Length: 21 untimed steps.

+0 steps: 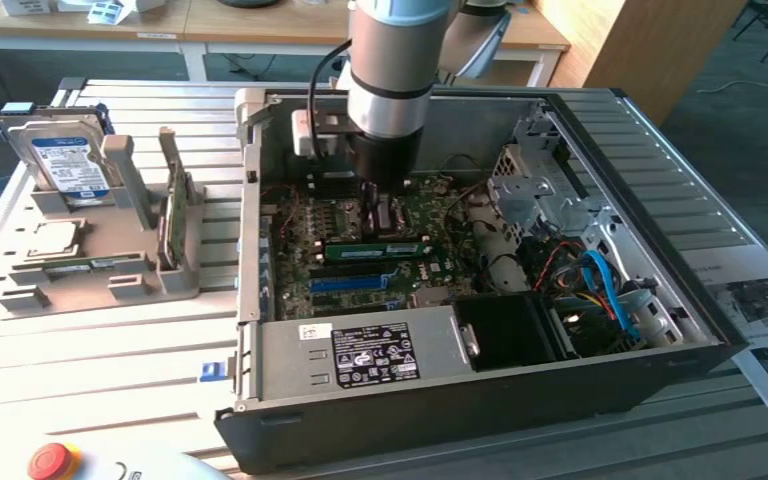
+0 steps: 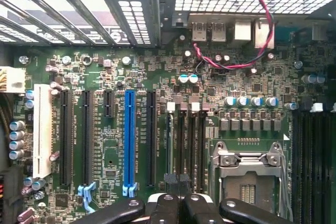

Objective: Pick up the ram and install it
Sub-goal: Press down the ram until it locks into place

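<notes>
The arm reaches down into the open computer case (image 1: 491, 330), its gripper (image 2: 178, 203) just above the motherboard (image 2: 157, 129), fingers (image 2: 164, 208) clenched together on nothing. One ram (image 1: 379, 250) stick lies seated in a slot beside the blue slot (image 1: 352, 283). On the tabletop (image 1: 91, 350), a grey holder (image 1: 104, 270) carries one hard drive (image 1: 67, 160) and one CPU chip (image 1: 48, 238). The wrist view bares the empty CPU socket (image 2: 249, 179).

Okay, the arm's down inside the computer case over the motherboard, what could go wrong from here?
1. The gripper hangs close over the memory slots, beside the open CPU socket; a sideways drift could damage its contacts.
2. The ram sits on the motherboard, but full seating cannot be told; it may be crooked.
</notes>
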Each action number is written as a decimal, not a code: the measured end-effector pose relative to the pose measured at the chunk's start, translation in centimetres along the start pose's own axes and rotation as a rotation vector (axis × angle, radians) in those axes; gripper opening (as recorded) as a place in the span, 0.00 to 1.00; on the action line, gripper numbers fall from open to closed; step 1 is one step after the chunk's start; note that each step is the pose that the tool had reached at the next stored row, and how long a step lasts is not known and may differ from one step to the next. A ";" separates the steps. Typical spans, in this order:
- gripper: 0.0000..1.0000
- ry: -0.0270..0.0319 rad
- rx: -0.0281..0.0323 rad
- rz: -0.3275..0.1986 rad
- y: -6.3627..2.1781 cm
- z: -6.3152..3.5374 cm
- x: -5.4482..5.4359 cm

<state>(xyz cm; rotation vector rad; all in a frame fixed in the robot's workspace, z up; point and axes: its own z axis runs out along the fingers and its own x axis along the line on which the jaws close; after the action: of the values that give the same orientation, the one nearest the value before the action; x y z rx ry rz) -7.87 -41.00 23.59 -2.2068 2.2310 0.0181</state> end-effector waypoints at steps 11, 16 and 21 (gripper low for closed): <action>0.11 0.0001 -0.0001 0.000 0.07 0.26 0.2; 0.11 0.0001 -0.0001 0.000 0.09 0.59 0.2; 0.11 0.0000 0.0000 0.000 0.08 0.62 0.2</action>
<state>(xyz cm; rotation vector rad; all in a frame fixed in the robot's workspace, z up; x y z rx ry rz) -7.96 -41.18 22.96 -2.2069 2.2309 0.0182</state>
